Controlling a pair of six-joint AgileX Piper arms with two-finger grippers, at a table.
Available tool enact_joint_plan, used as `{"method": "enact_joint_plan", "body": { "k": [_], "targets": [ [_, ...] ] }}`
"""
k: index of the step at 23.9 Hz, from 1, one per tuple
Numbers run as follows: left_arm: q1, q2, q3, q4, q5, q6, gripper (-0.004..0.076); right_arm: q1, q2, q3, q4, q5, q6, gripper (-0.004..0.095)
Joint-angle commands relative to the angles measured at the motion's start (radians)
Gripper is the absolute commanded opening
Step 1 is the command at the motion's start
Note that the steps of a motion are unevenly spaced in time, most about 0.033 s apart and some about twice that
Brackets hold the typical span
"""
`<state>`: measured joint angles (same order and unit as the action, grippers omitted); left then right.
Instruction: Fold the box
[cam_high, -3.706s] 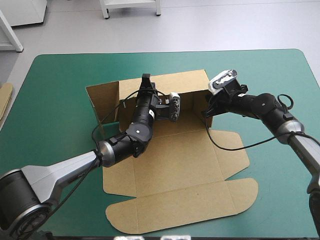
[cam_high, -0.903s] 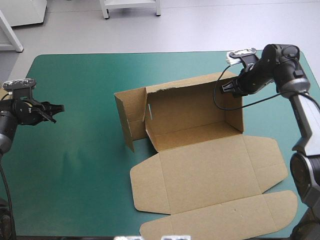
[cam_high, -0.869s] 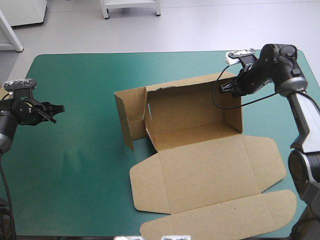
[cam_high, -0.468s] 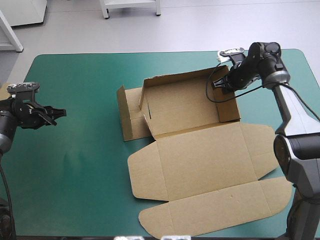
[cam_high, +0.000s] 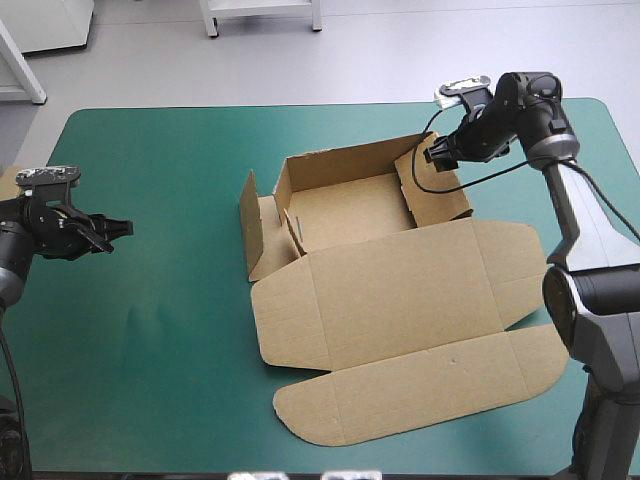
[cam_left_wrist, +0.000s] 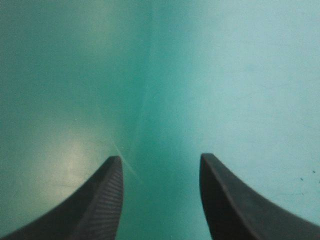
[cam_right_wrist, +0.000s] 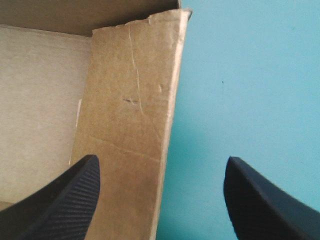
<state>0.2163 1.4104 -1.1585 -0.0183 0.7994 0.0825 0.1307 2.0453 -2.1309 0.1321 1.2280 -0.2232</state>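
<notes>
One box (cam_high: 390, 290); one table (cam_high: 150, 330); two hands: left hand (cam_high: 120, 228), right hand (cam_high: 432, 160).

Matte-black throughout on the left gripper (cam_left_wrist: 160, 157) and right gripper (cam_right_wrist: 160, 162): two broad fin-shaped fingers (cam_left_wrist: 102, 200) each, curved to blunt tips, inner faces finely ribbed. Along the right arm (cam_high: 590, 225), a smooth silver-grey tubular link between bulky rounded black joints. On the left arm (cam_high: 30, 237), black angular wrist segments.
</notes>
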Motion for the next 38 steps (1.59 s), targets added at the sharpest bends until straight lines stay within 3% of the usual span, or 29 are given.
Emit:
{"method": "enact_joint_plan", "body": {
  "k": [1, 6, 11, 14, 18, 29, 31, 34, 38],
  "targets": [
    [0.001, -0.034, -0.026, -0.006, -0.040, 0.001, 0.0349, -0.003, -0.147, -0.045, -0.015, 0.014, 0.017, 0.0647],
    [0.001, -0.034, -0.026, -0.040, -0.056, 0.001, 0.0349, 0.039, -0.256, 0.005, -0.121, 0.017, 0.045, 0.0625],
    [0.001, -0.034, -0.026, -0.054, -0.056, 0.008, 0.0349, 0.159, -0.349, 0.134, -0.297, 0.006, 0.149, 0.0625],
    [0.001, -0.034, -0.026, -0.051, -0.053, 0.010, 0.0349, 0.181, -0.356, 0.209, -0.287, -0.052, 0.164, 0.0625],
    [0.001, -0.034, -0.026, -0.051, -0.048, 0.010, 0.0349, 0.152, -0.286, 0.263, -0.299, -0.212, 0.202, 0.0627],
    [0.001, -0.034, -0.026, -0.051, -0.038, 0.012, 0.0349, 0.092, -0.054, 0.222, -0.177, -0.285, 0.135, 0.0598],
    [0.001, -0.034, -0.026, -0.055, -0.037, 0.012, 0.0349, 0.092, -0.029, 0.186, -0.171, -0.287, 0.127, 0.0476],
    [0.001, -0.034, -0.026, -0.074, -0.030, 0.038, 0.0349, 0.092, -0.017, 0.173, -0.171, -0.283, 0.092, 0.0002],
    [0.001, -0.034, -0.026, -0.098, -0.041, 0.040, 0.0349, 0.092, -0.017, 0.173, -0.171, -0.255, 0.092, -0.0019]
  ]
}}
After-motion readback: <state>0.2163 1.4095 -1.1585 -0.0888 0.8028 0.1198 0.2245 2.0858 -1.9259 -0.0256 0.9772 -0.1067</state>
